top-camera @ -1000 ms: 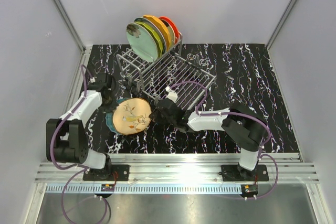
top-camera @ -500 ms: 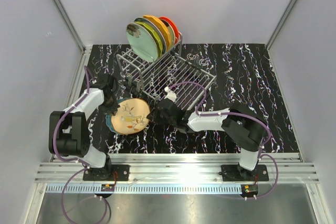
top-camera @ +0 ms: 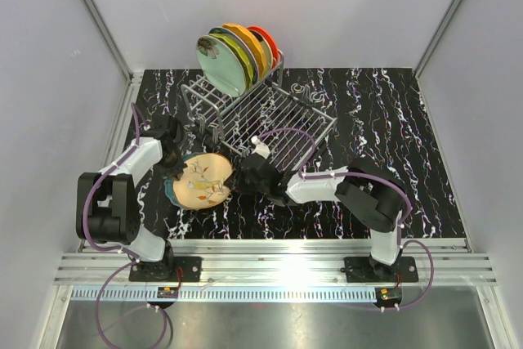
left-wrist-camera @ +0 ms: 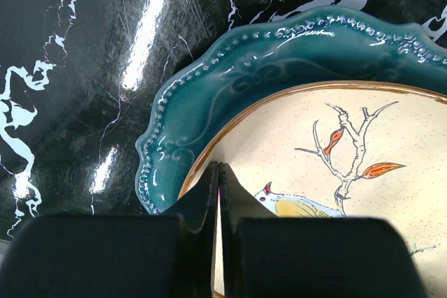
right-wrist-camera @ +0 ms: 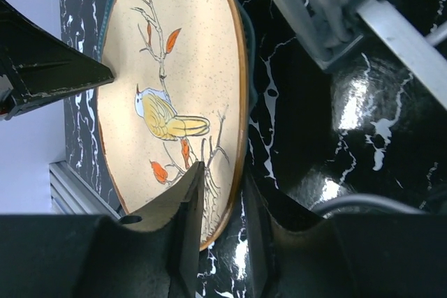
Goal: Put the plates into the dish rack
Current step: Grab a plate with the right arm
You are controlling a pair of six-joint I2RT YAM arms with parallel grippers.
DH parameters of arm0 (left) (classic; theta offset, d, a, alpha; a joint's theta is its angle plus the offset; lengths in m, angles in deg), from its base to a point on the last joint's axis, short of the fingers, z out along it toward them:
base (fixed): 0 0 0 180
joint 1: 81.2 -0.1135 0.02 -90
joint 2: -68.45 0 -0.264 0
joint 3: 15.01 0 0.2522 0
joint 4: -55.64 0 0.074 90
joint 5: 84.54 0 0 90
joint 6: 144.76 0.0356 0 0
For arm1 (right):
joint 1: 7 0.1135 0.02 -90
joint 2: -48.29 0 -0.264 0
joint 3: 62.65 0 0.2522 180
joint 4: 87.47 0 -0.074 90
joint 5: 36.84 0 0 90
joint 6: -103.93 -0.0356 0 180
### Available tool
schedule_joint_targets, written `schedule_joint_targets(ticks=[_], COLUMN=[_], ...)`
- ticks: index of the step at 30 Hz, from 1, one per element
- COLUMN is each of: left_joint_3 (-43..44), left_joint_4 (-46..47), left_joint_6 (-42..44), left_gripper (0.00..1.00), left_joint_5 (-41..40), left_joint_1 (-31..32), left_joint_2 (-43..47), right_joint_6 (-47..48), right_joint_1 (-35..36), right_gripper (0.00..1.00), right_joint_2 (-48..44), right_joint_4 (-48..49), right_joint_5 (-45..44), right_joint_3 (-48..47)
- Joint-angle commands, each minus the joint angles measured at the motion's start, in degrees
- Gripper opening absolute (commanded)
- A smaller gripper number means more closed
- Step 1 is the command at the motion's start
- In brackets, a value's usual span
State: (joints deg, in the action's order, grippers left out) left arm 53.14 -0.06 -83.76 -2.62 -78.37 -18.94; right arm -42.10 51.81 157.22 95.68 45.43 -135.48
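The cream plate (top-camera: 204,180) with its bird and branch design lies on top of a teal plate (top-camera: 171,191) on the table (top-camera: 392,120), just in front of the dish rack (top-camera: 274,124). It sits off centre, so a crescent of teal shows on its left. Both arms have closed in on this stack from opposite sides, which looks like a deliberate pairing. The left gripper (left-wrist-camera: 218,172) has its jaws clenched together on nothing, their joined tip set against the far rim of the cream plate (left-wrist-camera: 335,165) and resting over the beaded edge of the teal plate (left-wrist-camera: 230,82). Shut like that it makes a blunt stop, probably there to keep the plate from skating across the glossy table when it is pushed from the other side. The right gripper (right-wrist-camera: 223,176) has its jaws parted and set astride the opposite rim of the cream plate (right-wrist-camera: 174,88), one finger over the painted face and the other below the edge. A gap shows between them, so the rim is not yet pinched. Part of the rack (right-wrist-camera: 335,12) shows close behind the plate in the right wrist view. Several plates (top-camera: 237,59) already stand on edge in the raised slots at the back of the rack, so the job seems well along. The cream and teal plates are the ones left to load.
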Motion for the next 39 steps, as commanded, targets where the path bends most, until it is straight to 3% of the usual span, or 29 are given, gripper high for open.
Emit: schedule_joint_targets(ticks=[1,35,37,39], left_joint_3=[1.3,0.9,0.9,0.9], left_joint_4=[0.6,1.8,1.9,1.9], left_joint_6=[-0.5,-0.2,-0.1,-0.1], left_gripper=[0.00,0.00,0.00,0.00], left_joint_5=[0.9,2.7,2.8,3.1], left_joint_1=[-0.2,-0.1,-0.1,-0.1], left_joint_2=[-0.3,3.5,3.8,4.2], right_joint_6=[-0.7,-3.6,-3.8,-3.8], right_joint_1=[0.6,0.5,0.6,0.5], right_gripper=[0.35,0.34,0.33,0.25], right_joint_2=[1.3,9.8,10.0,9.9], right_joint_4=[2.2,0.5,0.3,0.0], right_joint_5=[0.6,1.5,1.2,0.9], right_joint_3=[-3.2,-8.7,-8.8,-8.9])
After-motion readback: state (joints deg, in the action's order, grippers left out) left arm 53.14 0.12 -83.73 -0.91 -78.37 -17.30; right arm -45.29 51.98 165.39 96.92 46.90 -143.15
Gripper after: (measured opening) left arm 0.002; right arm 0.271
